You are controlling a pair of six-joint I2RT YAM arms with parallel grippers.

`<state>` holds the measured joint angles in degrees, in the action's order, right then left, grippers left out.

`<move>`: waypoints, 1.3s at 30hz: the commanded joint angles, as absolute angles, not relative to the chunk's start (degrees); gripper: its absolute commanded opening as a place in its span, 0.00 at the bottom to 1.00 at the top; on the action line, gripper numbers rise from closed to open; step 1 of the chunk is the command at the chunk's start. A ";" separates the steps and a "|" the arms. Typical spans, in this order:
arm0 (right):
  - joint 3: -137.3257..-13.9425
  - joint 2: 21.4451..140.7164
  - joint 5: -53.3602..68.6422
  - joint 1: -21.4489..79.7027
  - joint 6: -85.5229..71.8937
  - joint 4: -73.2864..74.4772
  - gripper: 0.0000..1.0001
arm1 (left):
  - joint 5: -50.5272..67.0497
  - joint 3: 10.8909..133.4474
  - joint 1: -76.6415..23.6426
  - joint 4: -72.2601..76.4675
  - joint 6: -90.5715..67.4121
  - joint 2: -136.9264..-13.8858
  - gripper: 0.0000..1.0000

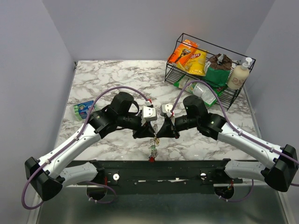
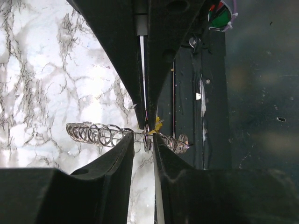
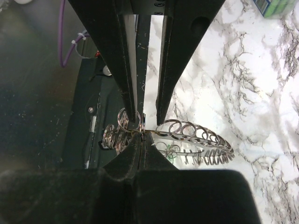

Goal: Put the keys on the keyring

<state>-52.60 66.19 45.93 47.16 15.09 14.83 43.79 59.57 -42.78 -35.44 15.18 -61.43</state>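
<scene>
**Keyring Held Between Two End Effectors at the Near Edge of the Bench**

**Quantities.** There is one keyring (image 2: 96,134), a thin silvery ring of chained loops. It hangs in the air between the two arms, above the near edge of the marble bench (image 1: 107,79). Two keys can be counted. One red key (image 1: 152,159) sits at the lowest point of the ring in the top view. One yellow key (image 2: 157,124) sits just beside the grip point in the left wrist view. Any other keys are too small and bunched to count.

**End effector state.** The right end effector (image 3: 140,139) is fully closed and pinches the ring wire. The left end effector (image 2: 144,141) is partly open, its two fingers straddling the wire with a narrow gap. It meets the right one tip to tip. Whether its pads touch the wire cannot be told.

**Surroundings.**
- One black wire basket (image 1: 170,72) stands at the far right of the bench, well apart from the ring.
- The basket holds one orange bag (image 1: 182,50), one yellow chip bag (image 1: 198,60), one green bag (image 1: 216,75) and one cream pump bottle (image 1: 239,77).
- One teal packet (image 1: 83,110) lies on the bench beside the left arm.
- One black mounting rail (image 1: 187,167) runs along the near edge.

**Obstructions.** In both wrist views the dark fingers cover the middle section of the ring. In the top view the end effector bodies hide the grip point.
</scene>
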 commanded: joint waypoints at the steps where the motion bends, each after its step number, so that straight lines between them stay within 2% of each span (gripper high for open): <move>1: -54.23 65.74 46.93 46.93 15.56 14.33 0.00 | 46.41 61.00 -42.98 -35.42 16.08 -62.05 0.28; 7: -54.23 65.57 46.84 47.02 15.56 13.89 0.00 | 46.93 60.65 -42.98 -35.60 16.26 -62.49 0.21; 11: -54.05 65.57 46.93 46.93 15.38 13.45 0.00 | 46.85 60.64 -42.98 -35.51 16.08 -62.75 0.00; 17: -53.88 65.13 45.79 46.93 14.59 12.75 0.00 | 45.01 58.89 -42.98 -32.97 14.51 -61.35 0.00; 22: -54.40 63.90 41.67 47.02 10.48 10.64 0.01 | 41.49 53.28 -42.98 -23.66 10.29 -56.78 0.00; 25: -54.67 63.28 39.21 46.93 7.57 9.06 0.13 | 39.12 49.33 -42.98 -17.07 6.60 -54.06 0.00; 26: -54.58 62.76 38.59 46.93 7.12 8.62 0.25 | 38.59 48.44 -42.98 -15.48 4.68 -53.44 0.00; 28: -54.32 62.14 37.10 46.93 6.07 7.30 0.39 | 37.45 45.90 -42.98 -10.91 3.08 -51.77 0.00; 29: -53.79 61.18 36.39 46.85 5.80 6.77 0.48 | 36.66 45.01 -42.98 -9.42 2.03 -51.25 0.00; 31: -52.91 59.86 33.58 46.93 4.49 4.67 0.57 | 35.42 42.29 -43.07 -5.02 -1.22 -49.93 0.00; 32: -52.04 59.16 32.97 46.93 4.13 3.88 0.64 | 35.16 41.41 -42.98 -3.44 -2.01 -49.49 0.00; 35: -50.98 56.61 30.24 46.76 2.99 1.67 0.74 | 34.63 37.80 -42.98 2.62 -5.26 -48.08 0.00; 39: -50.28 55.20 28.22 46.15 2.20 0.97 0.76 | 33.40 33.14 -42.98 13.14 -8.08 -45.01 0.00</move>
<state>-51.62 56.38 32.58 46.92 4.25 4.03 35.88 36.14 -42.78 -3.18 -2.98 -48.73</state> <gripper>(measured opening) 0.756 0.008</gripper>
